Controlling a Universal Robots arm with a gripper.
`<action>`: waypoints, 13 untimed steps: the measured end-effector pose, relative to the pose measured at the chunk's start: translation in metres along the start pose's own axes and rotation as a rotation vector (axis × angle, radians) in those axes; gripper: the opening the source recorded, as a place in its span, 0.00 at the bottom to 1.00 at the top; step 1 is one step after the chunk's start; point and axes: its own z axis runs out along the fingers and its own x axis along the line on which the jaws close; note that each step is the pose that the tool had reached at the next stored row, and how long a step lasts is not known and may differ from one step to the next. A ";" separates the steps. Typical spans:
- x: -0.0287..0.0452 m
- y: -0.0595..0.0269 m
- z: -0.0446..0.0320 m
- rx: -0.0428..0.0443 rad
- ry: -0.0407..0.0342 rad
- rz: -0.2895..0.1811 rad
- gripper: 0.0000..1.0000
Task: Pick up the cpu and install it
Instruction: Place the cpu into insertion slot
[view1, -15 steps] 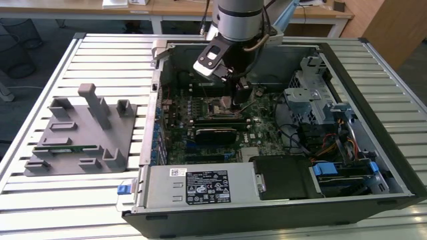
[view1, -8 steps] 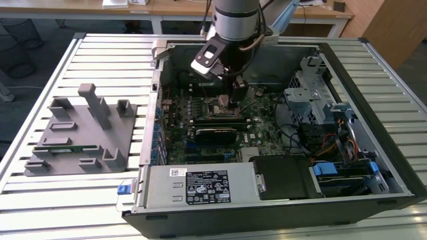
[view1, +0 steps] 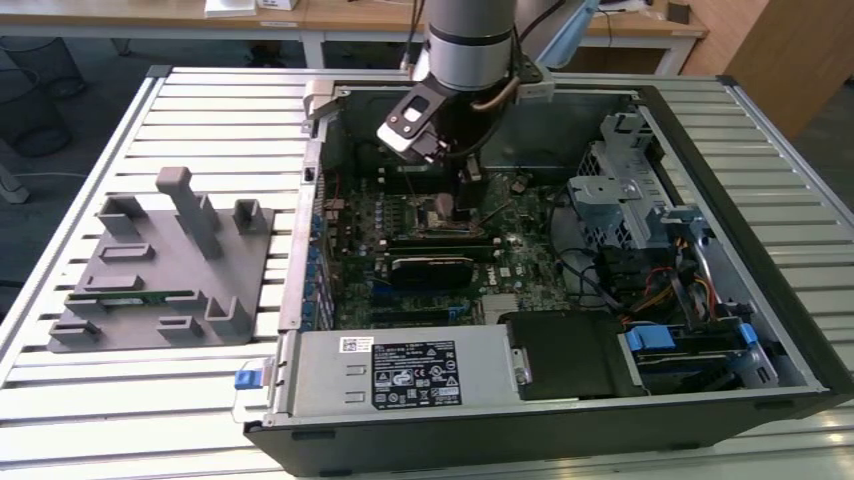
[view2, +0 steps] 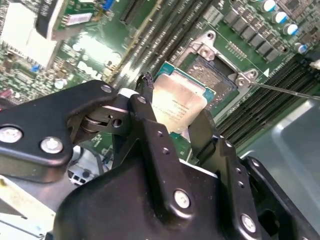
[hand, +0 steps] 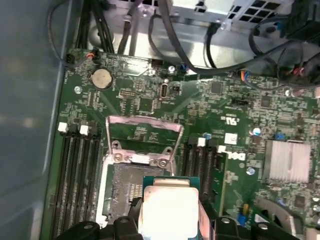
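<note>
Above the motherboard's processor socket, the hand (view2: 173, 106) was closed on the cpu (hand: 167, 210). Its two black fingers (view2: 150, 131) pressed against opposite edges of the chip. The cpu's silvery top faced up and its green border showed at the rim in both wrist views.

The cpu sat over one end of the socket (hand: 125, 186), overlapping it only in part. The rest of the contact field lay exposed beside the chip. Whether the chip touched the socket could not be determined. The socket's metal retention frame (hand: 144, 131) stood hinged open on the side away from the cpu.

Banks of memory slots (hand: 75, 165) ran along both sides of the socket on the motherboard (hand: 150, 100). A round coin cell (hand: 102, 77) lay near the board's edge, and a finned silver heatsink (hand: 286, 160) sat well apart from the socket.

In the exterior view, the arm (view1: 467, 40) reached straight down into the open computer case (view1: 787, 330), which lay on its side on the slatted surface (view1: 200, 110). On the exterior view's left, a grey fixture (view1: 160, 270) rested on the same surface, just beside the case. A thin green stick (view1: 140, 296) lay in one of its holders.
</note>
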 end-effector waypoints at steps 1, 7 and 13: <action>0.0029 0.0002 0.0004 0.0001 -0.0001 0.000 0.53; 0.0112 0.0002 0.0064 0.0024 -0.0012 0.035 0.53; 0.0195 -0.0027 0.0155 0.0039 -0.0015 0.058 0.53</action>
